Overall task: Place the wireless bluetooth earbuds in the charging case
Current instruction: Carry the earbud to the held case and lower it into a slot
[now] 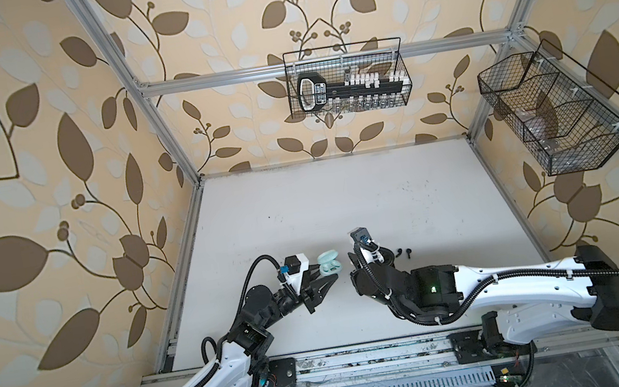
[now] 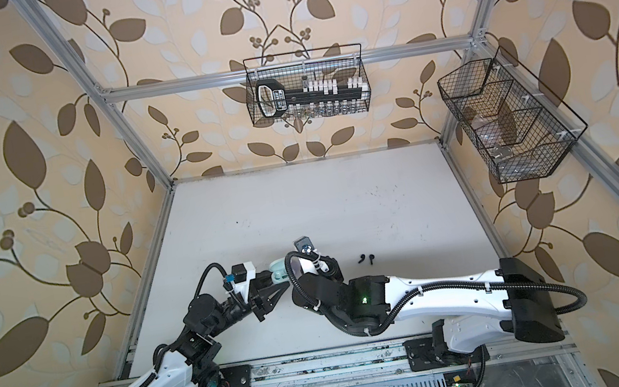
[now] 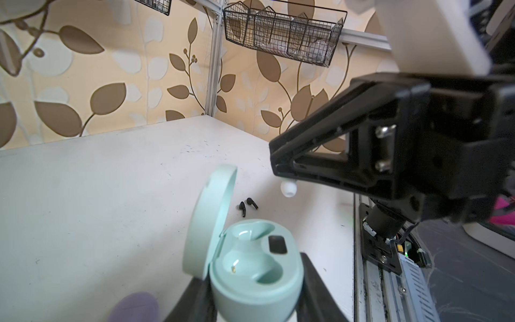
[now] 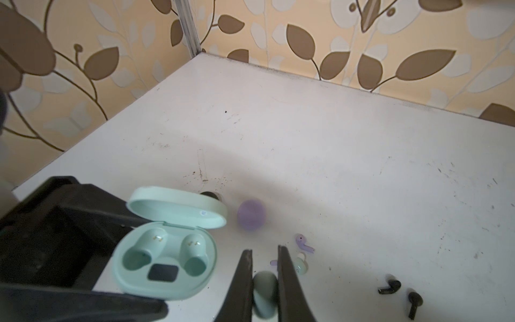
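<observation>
My left gripper point(image 3: 255, 292) is shut on the mint charging case point(image 3: 250, 267) and holds it off the table. Its lid stands open and both wells are empty. The case also shows in both top views point(image 1: 327, 264) point(image 2: 278, 271). My right gripper point(image 4: 264, 249) is shut on a pale mint earbud point(image 4: 264, 292), just to the right of the case. The earbud's white tip point(image 3: 288, 190) sticks out below the black fingers. On the table lie another mint earbud point(image 4: 301, 264), two lavender earbuds point(image 4: 303, 244) and two black earbuds point(image 4: 390, 287) point(image 1: 403, 252).
A lavender case point(image 4: 250, 214) lies shut beyond the mint lid, and a dark object point(image 4: 210, 194) peeks out behind that lid. Wire baskets hang on the back wall point(image 1: 347, 83) and on the right wall point(image 1: 555, 109). An aluminium rail point(image 1: 367, 358) runs along the table's front edge.
</observation>
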